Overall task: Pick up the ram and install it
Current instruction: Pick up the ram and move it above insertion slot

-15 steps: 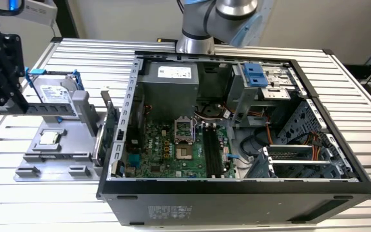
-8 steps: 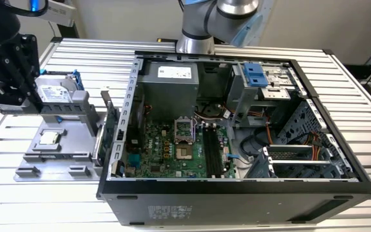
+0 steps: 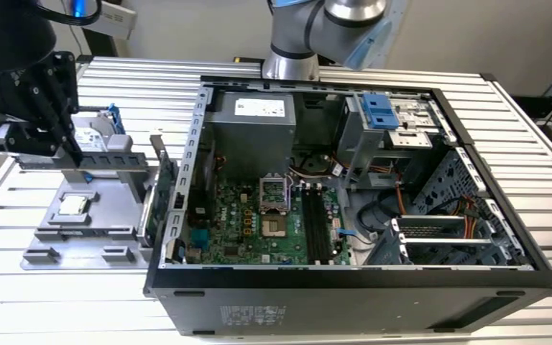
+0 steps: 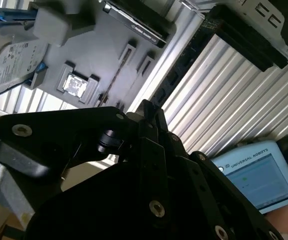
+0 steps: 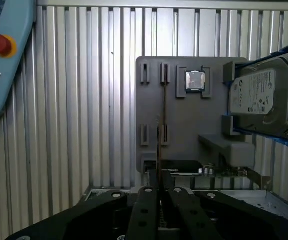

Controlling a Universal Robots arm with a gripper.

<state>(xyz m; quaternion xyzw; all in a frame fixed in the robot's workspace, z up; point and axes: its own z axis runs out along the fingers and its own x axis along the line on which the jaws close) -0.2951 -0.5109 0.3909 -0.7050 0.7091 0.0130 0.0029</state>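
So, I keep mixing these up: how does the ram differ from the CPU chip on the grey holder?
The ram is long and thin, held on edge; the CPU chip is small, square, lying flat. The ram looks dark, the CPU chip silvery. The CPU chip and one ram stick sit in the grey holder.

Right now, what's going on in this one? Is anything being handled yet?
A robot arm's claw hangs over the grey parts tray beside the open computer case, lined up with the ram. One ram stick stands on edge in the tray's holders, near the CPU chip and hard drive. The motherboard's black slots look empty, so nothing is installed. The claw grips another ram stick, lifted above the tray.
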